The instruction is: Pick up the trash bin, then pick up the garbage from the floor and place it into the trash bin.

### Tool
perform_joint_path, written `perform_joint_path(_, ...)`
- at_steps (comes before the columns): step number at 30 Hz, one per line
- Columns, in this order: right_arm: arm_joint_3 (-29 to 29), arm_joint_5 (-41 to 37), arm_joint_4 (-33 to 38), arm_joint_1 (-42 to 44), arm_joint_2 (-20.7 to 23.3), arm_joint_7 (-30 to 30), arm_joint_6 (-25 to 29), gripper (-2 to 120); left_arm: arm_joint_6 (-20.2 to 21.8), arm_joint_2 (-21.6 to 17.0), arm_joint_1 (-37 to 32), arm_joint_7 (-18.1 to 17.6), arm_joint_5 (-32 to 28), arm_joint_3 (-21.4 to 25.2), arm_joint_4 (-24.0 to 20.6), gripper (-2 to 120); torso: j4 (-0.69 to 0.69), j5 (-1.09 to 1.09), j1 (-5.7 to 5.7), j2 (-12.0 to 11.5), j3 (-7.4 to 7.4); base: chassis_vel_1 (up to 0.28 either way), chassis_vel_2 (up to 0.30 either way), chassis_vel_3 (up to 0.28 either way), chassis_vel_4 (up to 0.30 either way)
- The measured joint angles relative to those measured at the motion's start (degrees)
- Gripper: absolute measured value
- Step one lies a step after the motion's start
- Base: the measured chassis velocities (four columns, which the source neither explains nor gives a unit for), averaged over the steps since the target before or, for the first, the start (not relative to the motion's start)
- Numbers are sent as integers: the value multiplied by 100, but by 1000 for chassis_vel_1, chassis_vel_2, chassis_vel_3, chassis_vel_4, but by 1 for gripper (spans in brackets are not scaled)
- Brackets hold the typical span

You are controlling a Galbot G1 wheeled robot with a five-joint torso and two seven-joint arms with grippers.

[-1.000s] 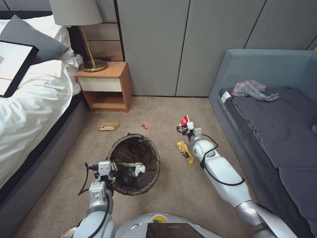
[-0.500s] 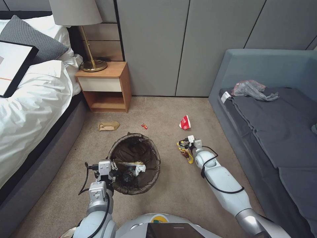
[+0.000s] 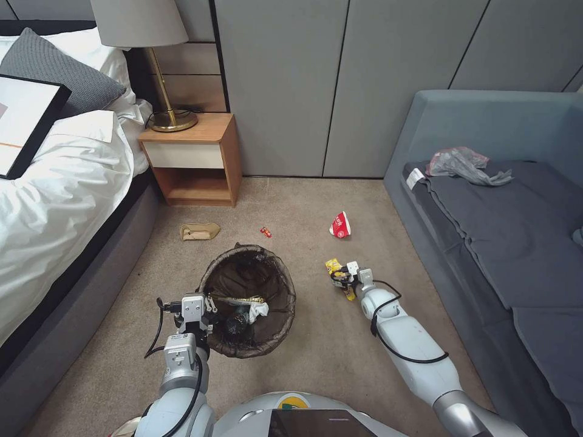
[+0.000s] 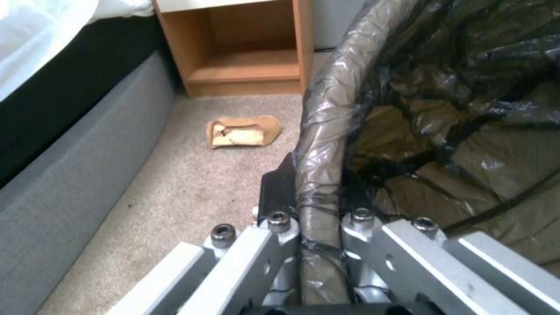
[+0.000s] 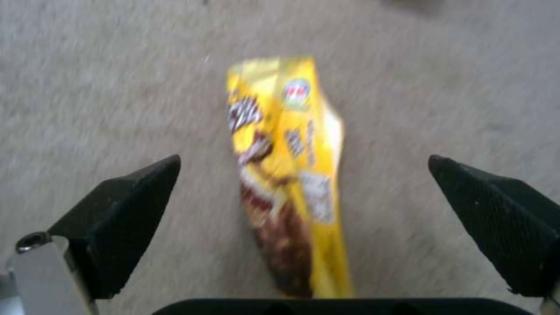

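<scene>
One trash bin [image 3: 247, 300] stands on the carpet [image 3: 316, 364], lined with a dark bag [image 4: 443, 109], and it serves here as the landmark. Inside it lie several pieces of garbage already: a crumpled white tissue [image 3: 257, 311], a dark bottle-like item [image 3: 235, 323] and a thin yellow-edged wrapper [image 3: 240, 299].

Four pieces of litter lie on the carpet around the bin. A yellow snack wrapper [image 3: 336, 270] lies to the bin's right, near it. A crushed red-and-white paper cup [image 3: 340, 225] lies farther off, beyond and to the right of the bin. A tan flat packet [image 3: 198, 230] lies beyond the bin to its left, toward the nightstand [image 3: 194, 159]. One tiny red scrap [image 3: 265, 231] lies just beyond the bin's far rim.

Two arms are in view. The left arm reaches forward from the robot's shoulder to the bin's near-left rim, where the left gripper [image 4: 318, 221] is clamped on the bag-covered rim, one finger outside the wall and one inside.

The right arm stretches forward and down to the bin's right, with the right gripper [image 3: 344, 274] held low over the yellow wrapper. In the right wrist view its black fingertips [image 5: 125, 214] stand wide apart, and the yellow wrapper [image 5: 288, 175] lies lengthwise between them on the carpet, touching neither. How far above the carpet the tips hang cannot be told.
</scene>
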State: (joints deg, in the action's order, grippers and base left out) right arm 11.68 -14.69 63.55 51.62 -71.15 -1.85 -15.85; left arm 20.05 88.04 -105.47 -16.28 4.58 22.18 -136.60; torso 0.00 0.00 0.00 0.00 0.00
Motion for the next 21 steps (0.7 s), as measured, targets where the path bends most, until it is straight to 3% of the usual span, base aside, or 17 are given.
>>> perform_joint_path(3,1,23,-43,8,-10,-33,37,100,0,-7,2,-1,0,1,-1,0,0,0,0,0,0,0,0,0,0)
perform_joint_path(5,9,60,-135,11,-35,-110,91,90,0,-16,3,-1,0,3,-8,0,-1,0,0,0,0,0,0,0,0)
perform_joint_path(8,20,84,-222,6,-57,-162,119,85,0,-20,0,-2,0,4,-11,0,-1,0,0,0,0,0,0,0,0)
perform_joint_path(12,44,168,-494,-66,-130,-260,232,67,-7,-15,-26,-5,15,-3,-12,0,-1,0,0,0,0,0,0,0,0)
perform_joint_path(14,50,182,-576,-98,-155,-275,255,64,-9,-13,-31,-6,21,-5,-12,0,-1,0,0,0,0,0,0,0,0)
perform_joint_path(16,85,211,-833,-212,-233,-335,318,51,-13,-8,-41,-7,33,-13,-12,0,0,0,0,0,0,0,0,0,0)
perform_joint_path(18,97,225,-909,-244,-255,-353,341,48,-13,-7,-40,-7,34,-13,-12,0,0,-1,0,0,0,0,0,0,0)
perform_joint_path(21,176,294,-1418,-447,-376,-421,511,33,-15,-7,-53,-11,36,-7,-11,0,1,0,0,0,0,0,0,0,0)
